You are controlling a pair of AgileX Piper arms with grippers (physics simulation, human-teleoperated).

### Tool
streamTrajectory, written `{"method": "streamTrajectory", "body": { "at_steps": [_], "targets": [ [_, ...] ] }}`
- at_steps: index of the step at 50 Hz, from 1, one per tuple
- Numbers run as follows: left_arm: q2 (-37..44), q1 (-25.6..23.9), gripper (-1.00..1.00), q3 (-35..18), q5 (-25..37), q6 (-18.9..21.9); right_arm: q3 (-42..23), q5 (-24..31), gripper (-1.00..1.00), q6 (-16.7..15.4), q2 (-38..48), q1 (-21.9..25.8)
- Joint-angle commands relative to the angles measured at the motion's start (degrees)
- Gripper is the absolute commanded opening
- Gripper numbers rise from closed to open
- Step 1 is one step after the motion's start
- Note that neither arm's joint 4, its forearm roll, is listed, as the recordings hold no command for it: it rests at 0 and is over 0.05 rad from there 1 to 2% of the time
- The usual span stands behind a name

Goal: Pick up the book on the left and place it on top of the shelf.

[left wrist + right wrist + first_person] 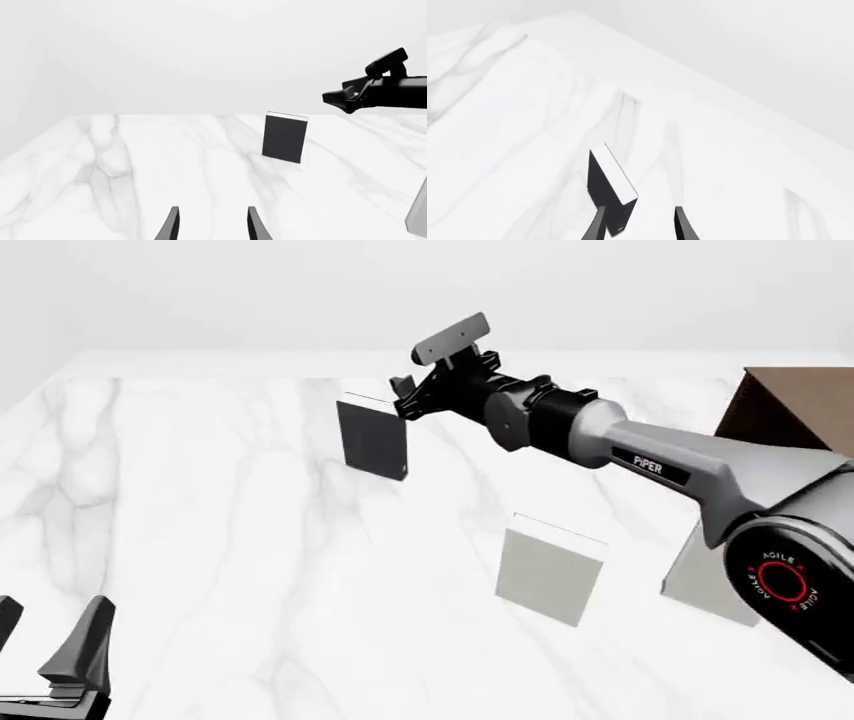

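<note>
The black book (372, 438) stands upright on the marble table (214, 540), toward the far left, with its white page edges on top. My right gripper (400, 398) reaches across from the right and hovers at the book's top right corner, open and holding nothing. In the right wrist view the book (606, 186) sits just beyond the fingertips, close to one finger (599, 225). My left gripper (212, 226) is open and empty, low at the near left, well short of the book (285, 138). The brown shelf (801, 405) shows at the right edge.
Two pale grey-white books stand upright on the near right of the table, one (550, 570) in the middle and one (705, 575) partly behind the right arm. The right arm (641, 455) spans the table diagonally above them.
</note>
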Motion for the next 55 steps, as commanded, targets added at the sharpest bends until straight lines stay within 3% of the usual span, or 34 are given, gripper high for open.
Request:
{"method": "streamTrajectory", "body": {
  "at_steps": [1,55],
  "targets": [
    [0.0,0.0,1.0,0.0,0.0,0.0,-2.2,-0.4,1.0,0.8,3.8,0.0],
    [0.0,0.0,1.0,0.0,0.0,0.0,-12.2,0.3,1.0,1.9,16.9,1.5]
  ]
}}
